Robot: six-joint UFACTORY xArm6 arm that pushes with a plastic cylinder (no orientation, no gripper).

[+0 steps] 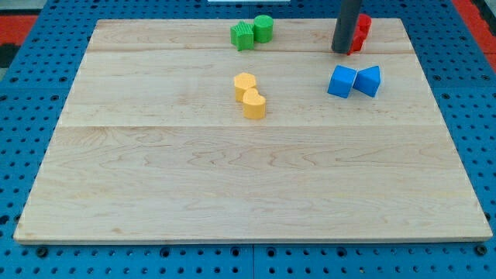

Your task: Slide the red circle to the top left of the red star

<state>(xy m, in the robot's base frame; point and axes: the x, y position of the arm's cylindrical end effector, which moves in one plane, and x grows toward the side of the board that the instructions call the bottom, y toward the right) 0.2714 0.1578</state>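
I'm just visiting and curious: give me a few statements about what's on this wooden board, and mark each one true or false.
1. My tip rests against the red blocks near the view's top right. True.
2. The two green blocks sit at the view's bottom. False: they are near the top edge, left of my tip.
3. The two yellow blocks touch each other. True.
4. The blue blocks lie left of the yellow ones. False: they are on the view's right, below the red blocks.
5. The rod hides part of the red blocks. True, so their shapes cannot be made out.
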